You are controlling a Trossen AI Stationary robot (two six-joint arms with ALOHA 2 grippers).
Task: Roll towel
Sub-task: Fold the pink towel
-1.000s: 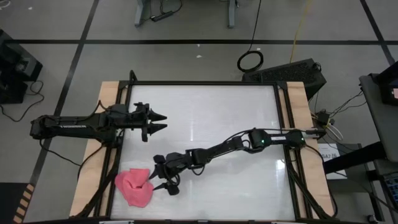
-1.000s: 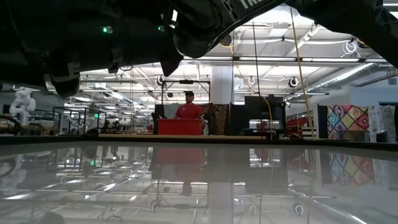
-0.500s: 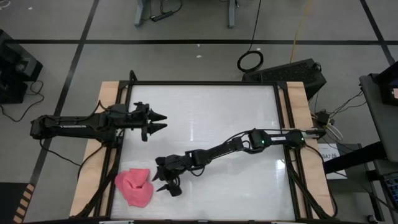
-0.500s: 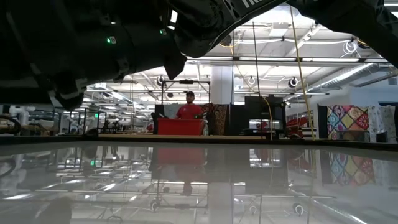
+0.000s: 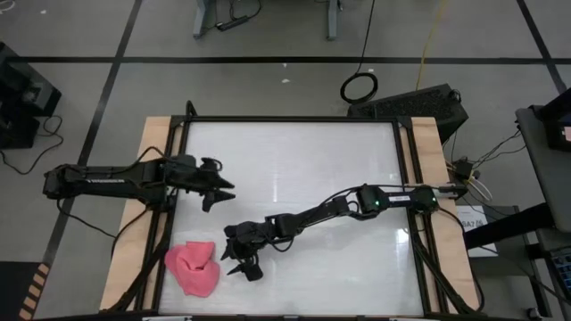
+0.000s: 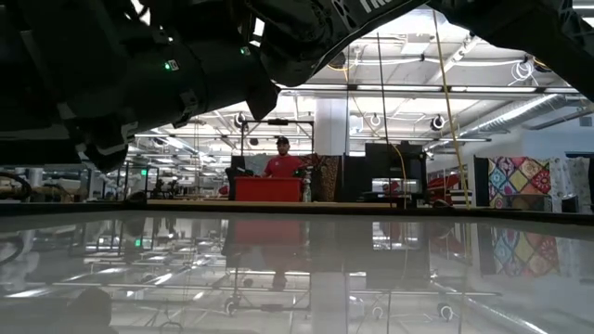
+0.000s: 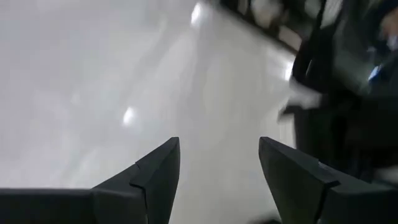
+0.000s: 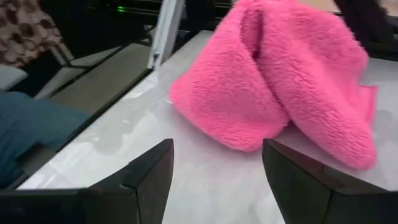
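The towel (image 5: pixel 194 267) is seen lying in a loose, crumpled heap on the white table (image 5: pixel 303 169), in the near-left corner close to the left wooden edge. It is untouched by either gripper.

The right gripper (image 5: pixel 237 259) is positioned low over the table just beside the towel, on its right side, apart from it. Its fingers (image 8: pixel 130 186) are spread wide with nothing held between them; the pink cloth (image 8: pixel 280 81) is framed in the gap past them in the right wrist view.

The left gripper (image 5: pixel 220 190) is held over the left part of the table, well apart from the towel, pointed toward the table's middle. Its fingers (image 7: pixel 152 177) are spread, empty; bare table and the dark right arm are seen beyond them.

A person in a red top (image 6: pixel 283 162) is visible far behind the table.
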